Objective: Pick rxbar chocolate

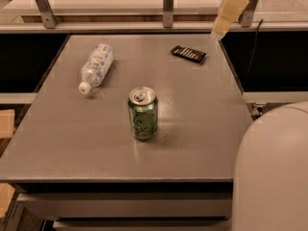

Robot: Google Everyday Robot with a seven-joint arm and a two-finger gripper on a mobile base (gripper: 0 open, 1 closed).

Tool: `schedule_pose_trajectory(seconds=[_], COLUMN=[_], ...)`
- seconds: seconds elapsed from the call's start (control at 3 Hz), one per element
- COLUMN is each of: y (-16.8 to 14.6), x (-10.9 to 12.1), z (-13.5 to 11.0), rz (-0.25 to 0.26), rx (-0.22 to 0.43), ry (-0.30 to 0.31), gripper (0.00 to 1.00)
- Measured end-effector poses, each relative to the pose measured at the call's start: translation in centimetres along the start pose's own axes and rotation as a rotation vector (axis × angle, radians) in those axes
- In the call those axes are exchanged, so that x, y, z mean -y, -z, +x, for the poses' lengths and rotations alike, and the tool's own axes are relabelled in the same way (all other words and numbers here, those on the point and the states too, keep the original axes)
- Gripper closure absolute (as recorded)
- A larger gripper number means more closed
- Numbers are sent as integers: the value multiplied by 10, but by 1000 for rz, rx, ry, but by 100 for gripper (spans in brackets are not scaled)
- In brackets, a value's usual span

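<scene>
1. Camera view gave us a grey table point(192, 129) seen from above and in front, filling most of the frame.
2. We found the rxbar chocolate point(188, 54) lying flat on the table in the upper right of the frame. It lay near the table's far edge and a little in from its right edge. It was a small black bar with pale print lines, turned at a slight angle.
3. We saw the gripper point(222, 24) at the top right of the frame. It was a pale cream-coloured part slanting down and to the left, with its lower end by the table's far right corner.
4. The bar lay below and to the left of the gripper's lower end in the picture, near it but apart from it.
5. Whether the gripper was wide or narrow we could not tell.
6. A green soda can point(143, 113) stood upright near the centre of the frame, well apart from the bar and lower left of it.
7. A clear water bottle point(96, 66) lay on its side in the upper left of the frame, its white cap pointing toward the lower left.
8. A pale rounded part of the robot's body point(272, 172) filled the lower right corner.
</scene>
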State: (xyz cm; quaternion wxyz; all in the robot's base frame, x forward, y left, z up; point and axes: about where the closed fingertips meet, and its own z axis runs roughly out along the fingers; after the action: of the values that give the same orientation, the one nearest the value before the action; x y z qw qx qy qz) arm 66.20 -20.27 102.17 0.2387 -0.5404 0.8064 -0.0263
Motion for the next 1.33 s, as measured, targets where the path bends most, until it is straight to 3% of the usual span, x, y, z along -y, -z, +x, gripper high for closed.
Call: schedule_pose_trajectory(seconds=[1.0, 1.33], y=[-27, -43], x=[26, 28], z=[-16, -15], rz=[36, 9], rx=[-81, -37], ry=[8, -3], gripper=[0, 0])
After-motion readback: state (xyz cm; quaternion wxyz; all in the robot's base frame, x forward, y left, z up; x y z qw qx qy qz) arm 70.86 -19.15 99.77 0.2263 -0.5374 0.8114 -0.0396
